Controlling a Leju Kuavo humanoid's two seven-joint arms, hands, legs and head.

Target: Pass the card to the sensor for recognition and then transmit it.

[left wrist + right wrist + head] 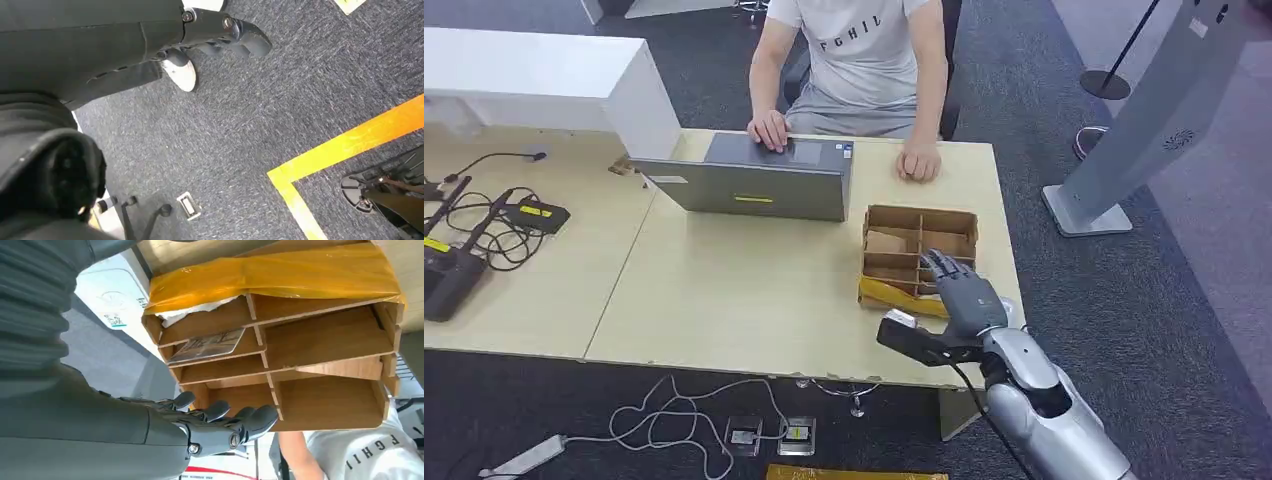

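In the head view, the right hand (957,290) is held over the near edge of a wooden compartment box (919,250) that stands on the light wooden table (724,290); its fingers are stretched forward and slightly apart, with nothing held. A grey laptop (754,178) is set beyond the box, and a person in a grey T-shirt (859,55) is seated behind it, with both hands resting at the table's far edge.

In the left wrist view, the left hand (220,30) is seen above dark carpet (280,100) crossed by an orange line (350,145); the fingers are extended and nothing is gripped.

In the right wrist view, the card (206,346) is seen leaning at a tilt in one compartment of the box, just beside the strip of yellow tape (280,275). The right hand's fingers are kept just apart from the box's edge, clear of the card
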